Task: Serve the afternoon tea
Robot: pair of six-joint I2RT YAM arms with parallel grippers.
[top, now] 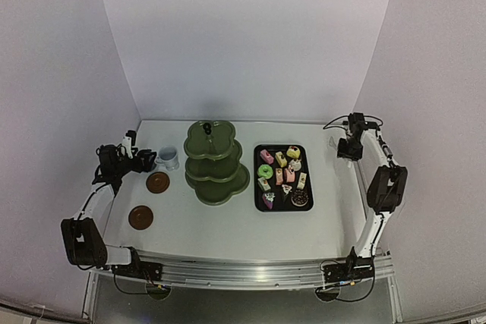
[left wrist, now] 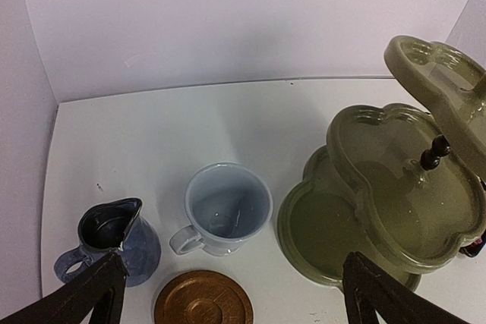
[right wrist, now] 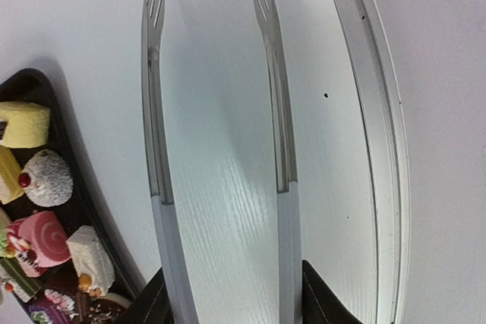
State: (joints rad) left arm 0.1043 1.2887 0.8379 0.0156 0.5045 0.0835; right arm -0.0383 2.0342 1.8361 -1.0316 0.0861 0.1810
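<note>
The olive-green three-tier stand (top: 216, 161) (left wrist: 380, 187) stands mid-table with bare tiers. Small colourful cakes and doughnuts (top: 282, 176) (right wrist: 45, 180) lie on a black tray (top: 258, 187). At the far left, a white cup (top: 168, 158) (left wrist: 228, 206) and a dark-blue jug (left wrist: 114, 240) stand upright and empty. One brown saucer (top: 158, 182) (left wrist: 203, 300) lies just in front of them, and another saucer (top: 140, 218) lies nearer. My left gripper (top: 144, 161) (left wrist: 234, 275) hangs open over the cup and jug. My right gripper (top: 351, 146) (right wrist: 235, 294) is shut on metal tongs (right wrist: 156, 149) at the far right.
The tongs' two arms reach out over bare white table, right of the tray's edge (right wrist: 83, 195). The table's right edge (right wrist: 380, 149) and the white side wall run close beside the right gripper. White walls close in the back and left.
</note>
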